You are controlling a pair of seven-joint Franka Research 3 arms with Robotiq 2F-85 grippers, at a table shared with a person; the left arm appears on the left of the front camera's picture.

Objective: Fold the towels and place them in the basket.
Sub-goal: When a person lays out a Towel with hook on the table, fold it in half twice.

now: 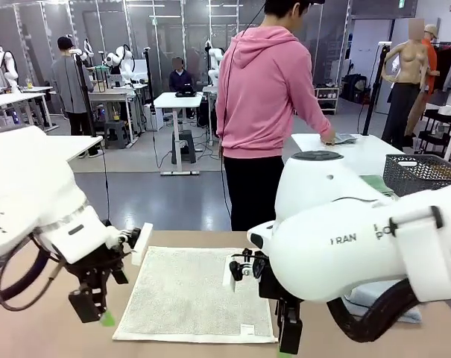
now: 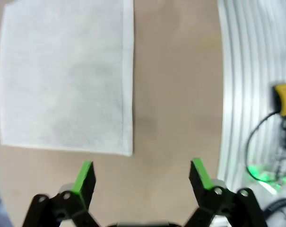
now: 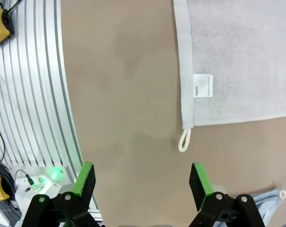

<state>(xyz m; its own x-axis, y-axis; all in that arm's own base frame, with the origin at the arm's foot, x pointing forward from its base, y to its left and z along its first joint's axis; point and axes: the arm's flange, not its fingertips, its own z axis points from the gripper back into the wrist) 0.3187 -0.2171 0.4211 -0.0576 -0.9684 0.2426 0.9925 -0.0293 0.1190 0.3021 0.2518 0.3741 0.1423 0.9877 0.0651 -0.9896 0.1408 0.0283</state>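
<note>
A cream-white towel (image 1: 195, 294) lies spread flat in the middle of the tan table. My left gripper (image 1: 98, 313) hovers open off the towel's near left corner. The left wrist view has the towel (image 2: 67, 75) ahead of the open left gripper (image 2: 142, 177), nothing between the fingers. My right gripper (image 1: 286, 341) hangs open by the near right corner. In the right wrist view the towel (image 3: 237, 61), its white label (image 3: 203, 85) and its hanging loop (image 3: 184, 140) lie beyond the open right gripper (image 3: 142, 179). A light blue towel (image 1: 382, 302) lies partly hidden under my right arm. The basket (image 1: 423, 173) stands far right.
A person in a pink hoodie (image 1: 266, 89) stands at the far side, turned to a white side table (image 1: 359, 153) with a hand on it. The table's ribbed metal edge (image 2: 247, 94) runs close to both grippers, with a yellow box (image 3: 0, 23) and cables below.
</note>
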